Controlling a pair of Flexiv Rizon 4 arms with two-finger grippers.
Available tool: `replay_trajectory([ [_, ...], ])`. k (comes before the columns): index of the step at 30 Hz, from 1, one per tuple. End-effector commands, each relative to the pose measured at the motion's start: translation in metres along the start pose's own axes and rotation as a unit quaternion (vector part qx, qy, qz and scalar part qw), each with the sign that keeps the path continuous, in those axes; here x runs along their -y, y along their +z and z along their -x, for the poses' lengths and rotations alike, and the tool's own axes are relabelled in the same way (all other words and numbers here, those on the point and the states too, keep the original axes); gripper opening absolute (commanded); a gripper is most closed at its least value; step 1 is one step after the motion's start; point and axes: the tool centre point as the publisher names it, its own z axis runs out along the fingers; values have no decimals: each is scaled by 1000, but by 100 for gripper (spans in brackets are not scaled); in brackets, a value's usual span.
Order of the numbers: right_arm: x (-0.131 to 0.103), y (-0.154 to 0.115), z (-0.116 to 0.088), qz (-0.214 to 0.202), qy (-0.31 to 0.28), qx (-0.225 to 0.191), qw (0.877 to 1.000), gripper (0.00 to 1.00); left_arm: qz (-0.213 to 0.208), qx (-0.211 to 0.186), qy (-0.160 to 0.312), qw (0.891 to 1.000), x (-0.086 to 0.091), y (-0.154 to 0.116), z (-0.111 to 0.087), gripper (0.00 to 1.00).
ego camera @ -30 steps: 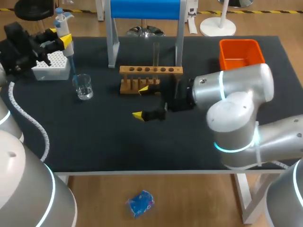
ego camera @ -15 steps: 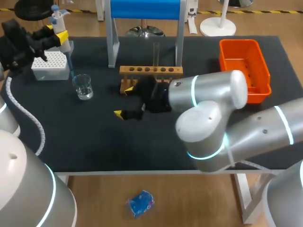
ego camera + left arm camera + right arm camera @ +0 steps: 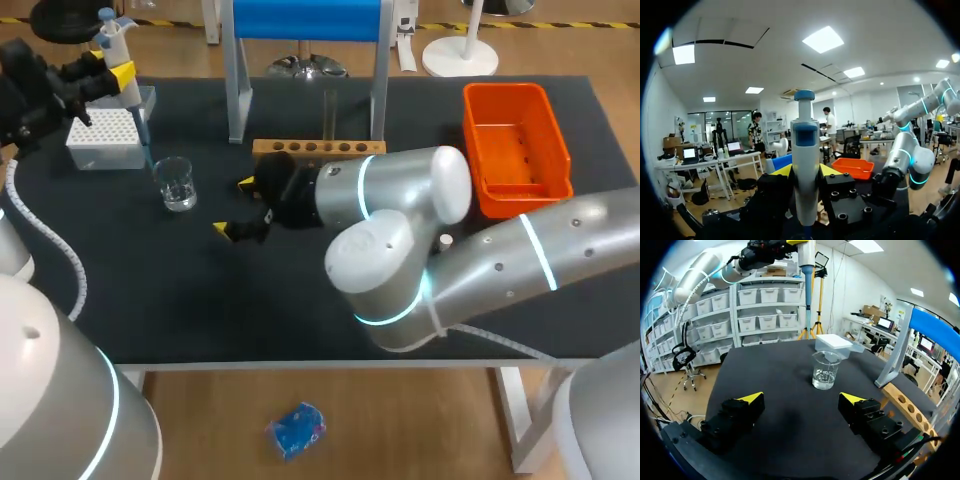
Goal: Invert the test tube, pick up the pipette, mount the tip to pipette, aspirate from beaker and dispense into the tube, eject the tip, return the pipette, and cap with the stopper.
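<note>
Now left claw (image 3: 806, 172) tight around pipette (image 3: 805, 135), right claw (image 3: 802, 398) agape near beaker (image 3: 824, 371).

The counter (image 3: 180, 290) is black. On it stand an orange bin (image 3: 505, 92), a tan wooden rack (image 3: 300, 148), a clear beaker (image 3: 177, 184) and a white tip box (image 3: 103, 135). The pipette (image 3: 805, 167) is white, blue-capped.

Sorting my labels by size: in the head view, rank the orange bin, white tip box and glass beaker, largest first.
1. orange bin
2. white tip box
3. glass beaker
The gaps are plain; no two look alike.
</note>
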Motion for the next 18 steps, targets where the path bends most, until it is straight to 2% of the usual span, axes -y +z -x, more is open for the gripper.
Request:
replay_trajectory([
  [1,0,59,-1,-7,4,7,1000,100,-2,-4,1,1000,-1,2,6,0],
  [6,2,67,1,-16,8,5,1000,100,-2,-8,3,1000,-1,5,7,0],
  [18,5,64,2,-26,13,12,999,100,0,-19,9,1000,-4,19,5,0],
])
